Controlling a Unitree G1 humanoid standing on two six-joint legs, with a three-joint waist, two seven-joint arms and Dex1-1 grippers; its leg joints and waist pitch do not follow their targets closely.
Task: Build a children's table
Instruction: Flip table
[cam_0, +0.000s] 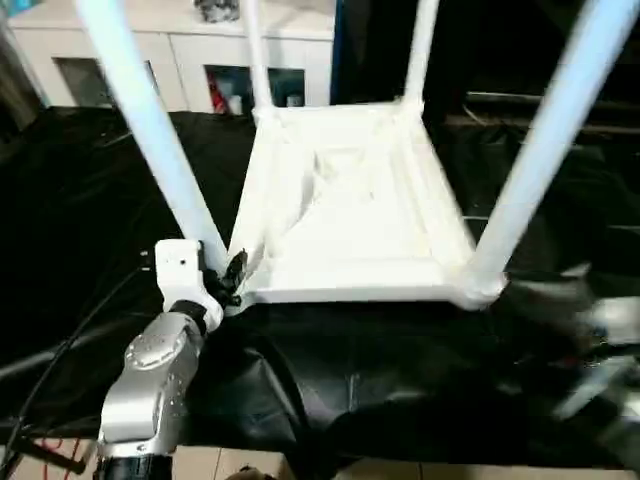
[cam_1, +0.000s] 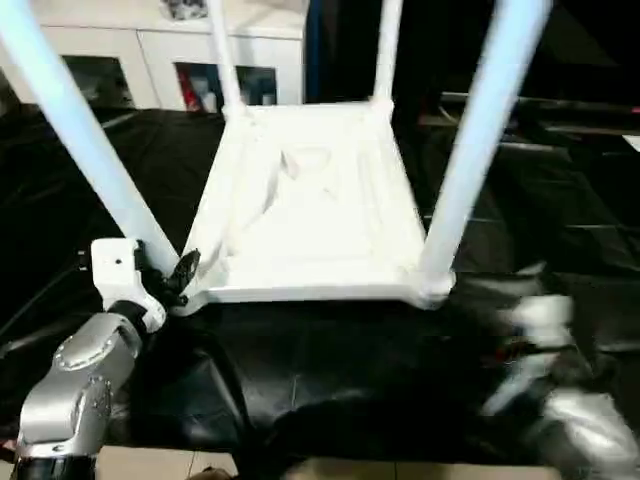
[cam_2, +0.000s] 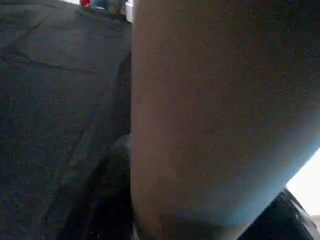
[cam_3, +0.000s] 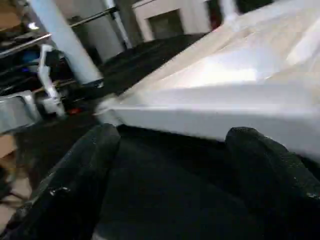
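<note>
The children's table (cam_0: 350, 215) lies upside down on the black-draped bench (cam_0: 90, 200), legs up. The left pincer (cam_0: 232, 278) clasps its near-left leg (cam_0: 150, 130); the right pincer (cam_3: 170, 165) gapes, empty.

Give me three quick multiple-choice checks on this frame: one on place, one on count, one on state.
1. Where is the left hand?
A. at the base of the table's near-left leg
B. on the white cabinet
C. at the far-right leg

2. How many legs stand up from the table top?
A. two
B. three
C. four

3. How do the right hand's fingers stand?
A. clamped on a leg
B. apart, nothing between them
C. shut on the black cloth

Key: 1 A, the hand sits against the near-left leg where it meets the corner. 2 C, a leg rises at each corner. 3 B, the right wrist view shows both fingers spread before the table edge.
</note>
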